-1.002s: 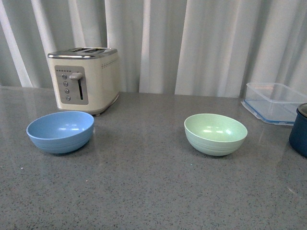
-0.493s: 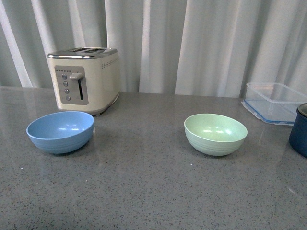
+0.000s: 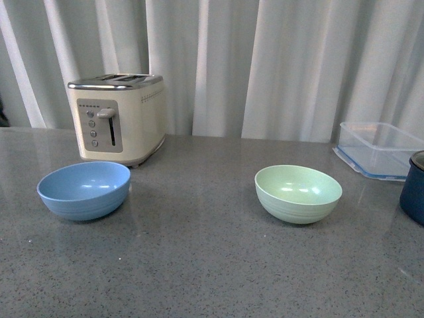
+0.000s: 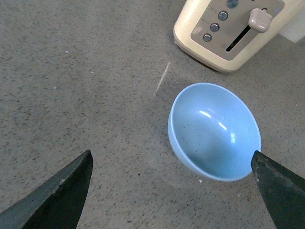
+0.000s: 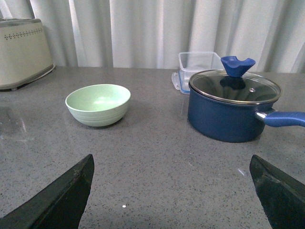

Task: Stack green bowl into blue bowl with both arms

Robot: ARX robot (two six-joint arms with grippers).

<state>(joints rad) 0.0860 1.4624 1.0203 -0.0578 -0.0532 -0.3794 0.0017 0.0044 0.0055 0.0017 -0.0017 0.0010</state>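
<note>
green bowl sits upright on the table, well apart from the blue bowl; both jaws gape empty, each facing its own bowl.

You could see only the fingers of your left end effector and right end effector: dark charcoal wedges, matte, smooth-edged, each tapering to a blunt point.

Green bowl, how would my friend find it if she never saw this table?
Start at the grey countertop before the white curtains. The cream toaster and blue bowl sit on its left side; look right, toward the clear container. The green bowl stands alone there, empty, the only pale mint one.
</note>
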